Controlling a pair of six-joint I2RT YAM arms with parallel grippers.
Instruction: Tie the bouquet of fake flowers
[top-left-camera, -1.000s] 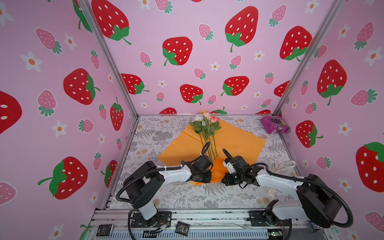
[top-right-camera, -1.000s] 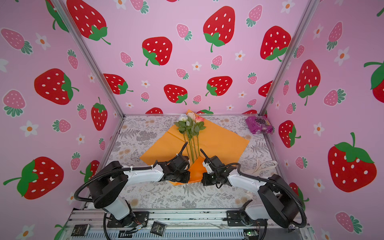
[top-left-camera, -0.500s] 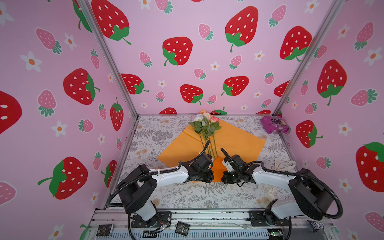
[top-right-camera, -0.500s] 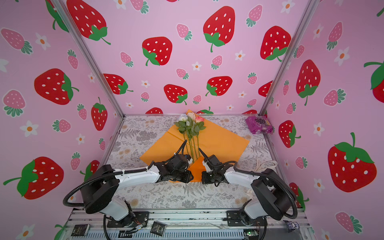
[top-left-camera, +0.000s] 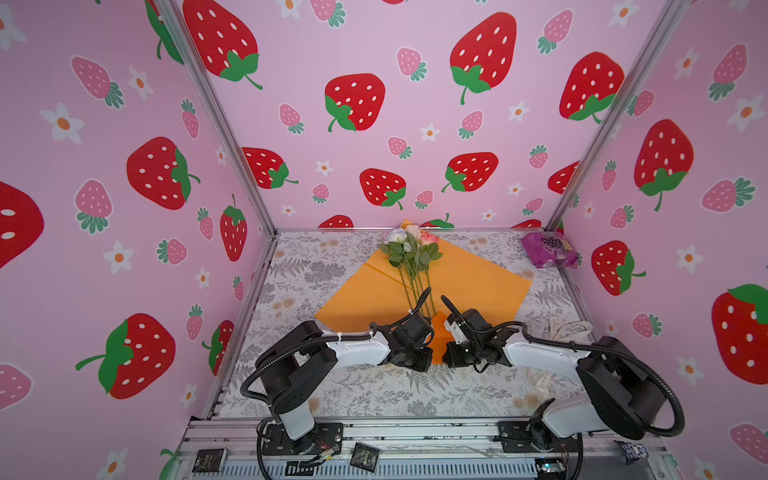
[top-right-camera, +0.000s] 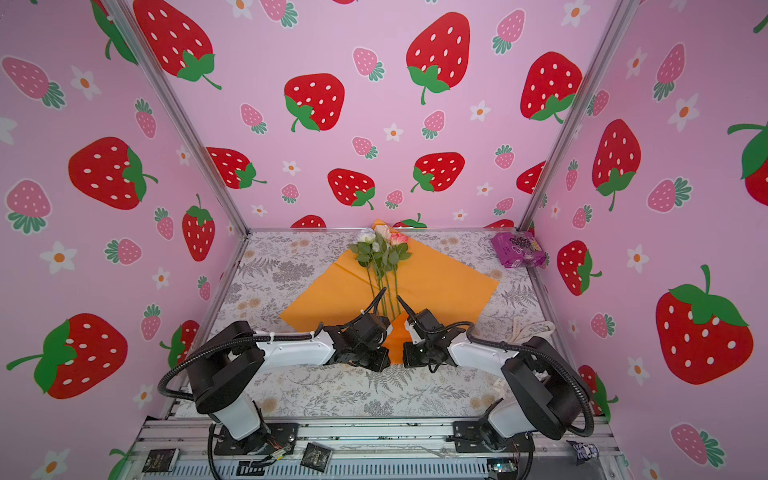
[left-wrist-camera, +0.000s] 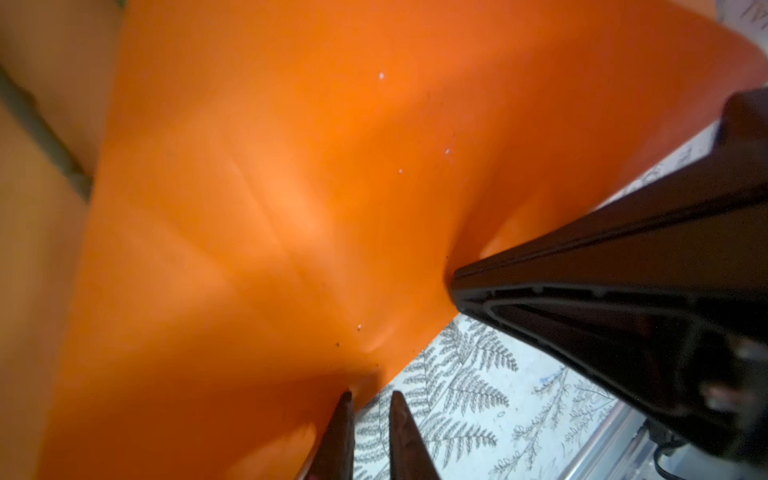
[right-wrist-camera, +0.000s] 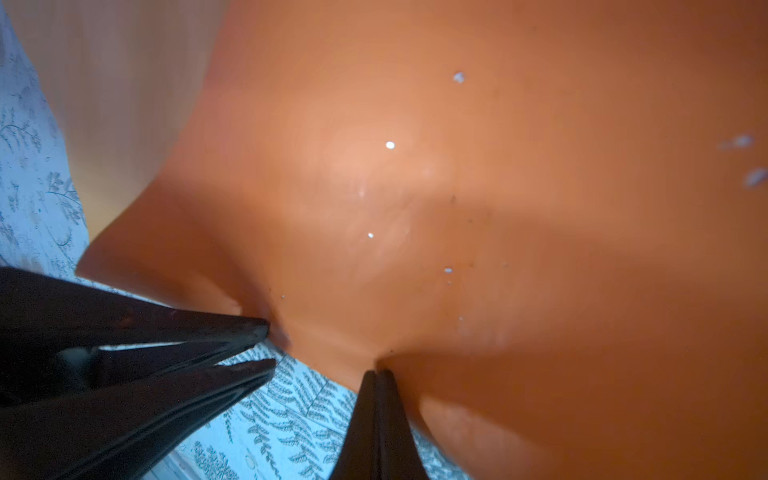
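Left wrist: left pincer (left-wrist-camera: 371, 401) barely open. The thin gap between its tips shows the fern-print desk (left-wrist-camera: 478, 386) and nothing is held. One tip touches the edge of the orange wrapping paper (left-wrist-camera: 270, 208).

Right wrist: right pincer (right-wrist-camera: 376, 378) closed, pinching the wrapping paper's edge, which is puckered there.

Both top views: pincers meet near the desk's 6 o'clock side, with the paper's near corner raised between them. Bouquet (top-left-camera: 413, 257) lies on the paper, heads at 12 o'clock, stems running toward 6. Purple packet (top-left-camera: 546, 249) sits in the 2 o'clock corner, well apart.
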